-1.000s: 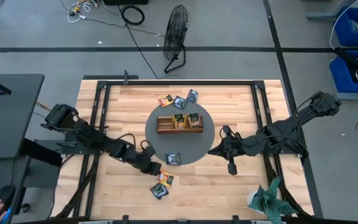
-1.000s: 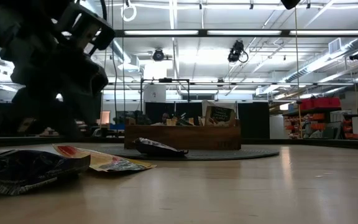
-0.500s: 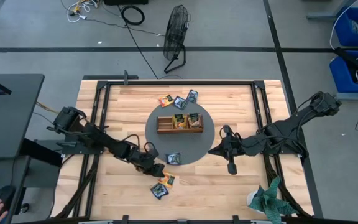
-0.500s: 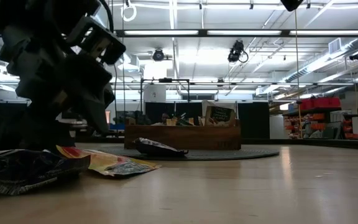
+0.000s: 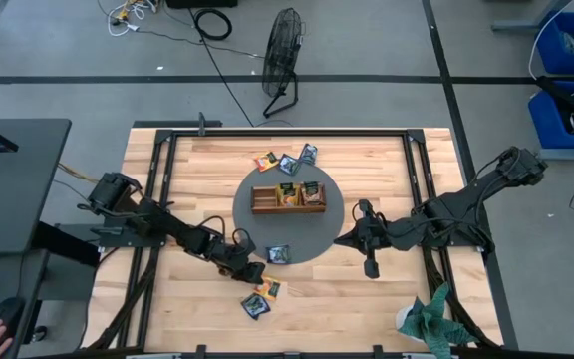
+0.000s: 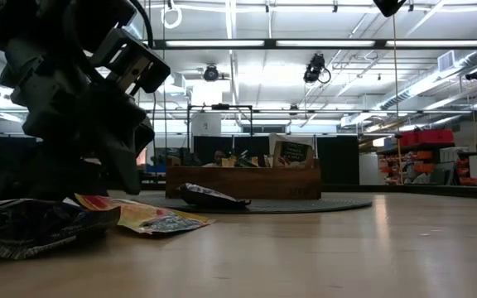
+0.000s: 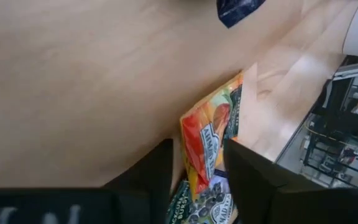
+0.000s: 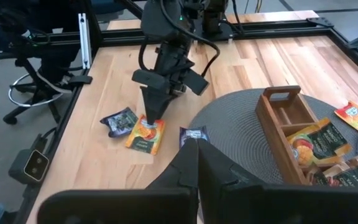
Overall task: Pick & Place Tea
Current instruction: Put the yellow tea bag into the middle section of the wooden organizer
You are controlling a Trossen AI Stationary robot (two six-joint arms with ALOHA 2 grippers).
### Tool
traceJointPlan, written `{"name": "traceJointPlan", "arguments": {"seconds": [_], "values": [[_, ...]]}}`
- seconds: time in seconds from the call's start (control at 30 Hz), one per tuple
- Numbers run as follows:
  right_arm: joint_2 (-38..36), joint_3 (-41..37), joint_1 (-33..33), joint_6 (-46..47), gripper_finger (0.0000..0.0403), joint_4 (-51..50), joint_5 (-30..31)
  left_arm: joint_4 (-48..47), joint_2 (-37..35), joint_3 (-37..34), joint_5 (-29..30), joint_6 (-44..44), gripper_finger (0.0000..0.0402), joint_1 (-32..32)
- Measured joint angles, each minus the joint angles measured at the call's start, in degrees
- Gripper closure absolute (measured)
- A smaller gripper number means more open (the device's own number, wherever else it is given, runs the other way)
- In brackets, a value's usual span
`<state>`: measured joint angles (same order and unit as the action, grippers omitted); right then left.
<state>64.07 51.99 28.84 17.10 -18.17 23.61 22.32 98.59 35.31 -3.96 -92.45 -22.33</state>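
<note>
On the wooden surface (image 5: 367, 309), near its front edge, the left hand (image 5: 254, 275) reaches down over an orange tea sachet (image 5: 267, 289). Its two fingers (image 7: 157, 171) stand a little apart with the sachet's edge between them, one finger on each side. Whether they are truly pinching the sachet or only straddling it cannot be told; the sachet lies flat on the wood. Just beside it lies a dark blue sachet (image 5: 254, 307); from the low camera the two appear to touch.

A further dark sachet (image 5: 278, 255) rests on the front edge of the round grey mat (image 5: 247, 224) at the middle of the surface. On that mat stands the long wooden tray (image 5: 288, 207), with a few sachets standing in its compartments. Along the mat's back edge, three more sachets (image 5: 287, 160) lie loose, partly on the mat.

The right hand (image 5: 372, 267) waits to the right of the mat, above the surface, its fingers pressed together and holding nothing.
</note>
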Motion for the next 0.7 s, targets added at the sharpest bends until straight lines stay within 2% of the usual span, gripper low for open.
{"name": "traceJointPlan", "arguments": {"seconds": [0.23, 0.33, 0.5, 0.7], "values": [[0.0, 0.0, 0.0, 0.0, 0.0403, 0.02, -0.02, 0.06, 0.0, -0.02, 1.56, 0.72, 0.0386, 0.04], [0.0, 0.0, -0.07, 0.01, 0.0396, 0.03, -0.01, 1.36, 0.0, -0.06, 2.51, 1.9, 0.0394, 0.04], [0.0, 0.0, -0.81, 0.08, 0.0383, 1.18, -0.02, 9.43, 0.0, -0.06, 4.39, 3.66, 0.0399, 0.03], [-0.23, 0.0, -2.94, 0.56, 0.0377, 5.8, 0.0, 19.64, 0.0, -0.04, 12.72, 6.0, 0.04, 0.05]]}}
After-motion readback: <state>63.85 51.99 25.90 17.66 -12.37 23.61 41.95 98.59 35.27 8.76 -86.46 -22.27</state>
